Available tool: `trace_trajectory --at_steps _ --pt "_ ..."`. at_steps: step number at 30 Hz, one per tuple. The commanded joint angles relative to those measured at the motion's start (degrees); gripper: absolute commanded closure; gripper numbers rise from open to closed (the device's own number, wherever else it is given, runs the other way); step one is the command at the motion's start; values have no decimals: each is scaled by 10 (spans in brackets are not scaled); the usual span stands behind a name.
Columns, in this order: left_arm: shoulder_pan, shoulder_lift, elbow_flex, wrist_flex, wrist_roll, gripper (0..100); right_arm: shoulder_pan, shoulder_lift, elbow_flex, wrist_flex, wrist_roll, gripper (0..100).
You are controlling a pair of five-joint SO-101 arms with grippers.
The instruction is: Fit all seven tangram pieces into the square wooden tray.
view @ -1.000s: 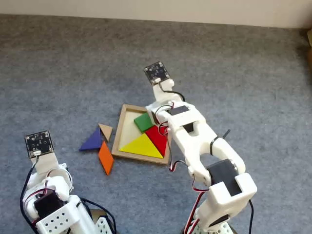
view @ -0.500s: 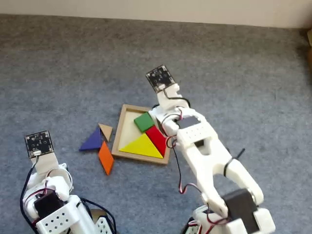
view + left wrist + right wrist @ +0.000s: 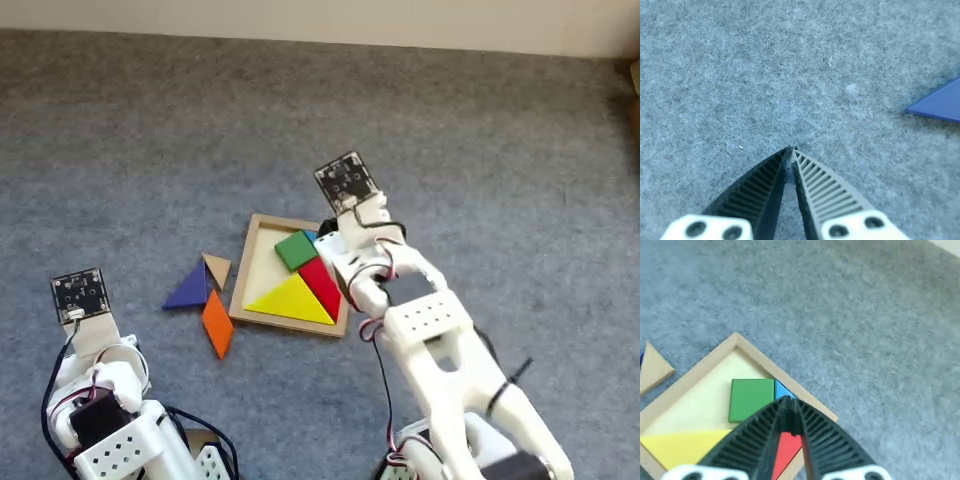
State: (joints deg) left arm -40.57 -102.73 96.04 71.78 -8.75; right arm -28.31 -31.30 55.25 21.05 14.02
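Your right claw [image 3: 789, 401] and left claw [image 3: 791, 149] are pressed together; spread one before lowering onto the tan triangle [image 3: 217, 266].

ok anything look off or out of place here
Nothing looks damaged or spilled. The only things out of place are three pieces lying on the carpet beside the tray, on the left arm's side: the blue triangle, the tan triangle and the orange piece.
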Motion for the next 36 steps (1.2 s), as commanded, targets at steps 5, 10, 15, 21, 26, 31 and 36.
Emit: trace_trajectory --at_steps 5,10,15,21,26,31,36 --pt "-8 -22 11 2 5 993 0 -119 33 -4 5 994" --pt "-28 -22 11 2 5 993 0 -194 68 -4 7 994" --pt "-37 -22 11 2 5 993 0 -255 98 -4 8 994" --pt "-43 -23 11 2 5 993 0 -337 140 -4 8 994" --pt "-43 -23 11 2 5 993 0 -412 175 -4 7 994" --pt "-43 -23 11 2 5 993 0 -480 202 -4 6 994" --pt "-43 -23 11 2 5 993 0 -548 231 -4 7 994"
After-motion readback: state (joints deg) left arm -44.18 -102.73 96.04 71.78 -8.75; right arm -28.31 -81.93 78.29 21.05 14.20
